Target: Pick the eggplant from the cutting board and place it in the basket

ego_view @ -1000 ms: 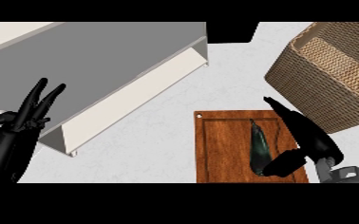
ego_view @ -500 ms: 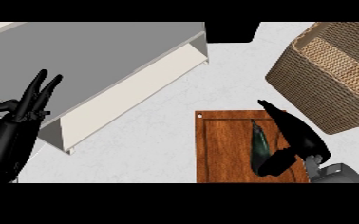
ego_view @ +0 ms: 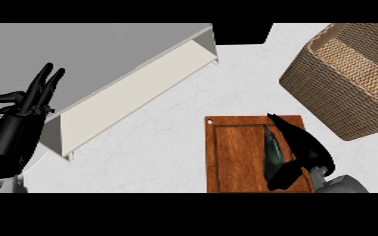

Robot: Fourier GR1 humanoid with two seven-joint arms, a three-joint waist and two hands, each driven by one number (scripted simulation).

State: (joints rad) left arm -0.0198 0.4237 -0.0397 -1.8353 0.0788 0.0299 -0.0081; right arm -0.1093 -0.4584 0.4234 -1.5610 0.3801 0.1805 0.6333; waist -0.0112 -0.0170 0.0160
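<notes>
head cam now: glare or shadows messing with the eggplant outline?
Head view: light even, no glare, no marked shadow on the cutting board; the dark eggplant reads well against the brown wood, but the black right hand overlaps its right side and their outlines merge there.

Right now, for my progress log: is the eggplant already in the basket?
No, the eggplant lies on the cutting board by the right hand, apart from the basket.

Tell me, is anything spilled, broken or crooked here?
Nothing stands out. The eggplant lies whole on the cutting board, with the right hand close against it. The basket stands upright next to the cutting board, with no damage showing, and nothing is spilled.
</notes>
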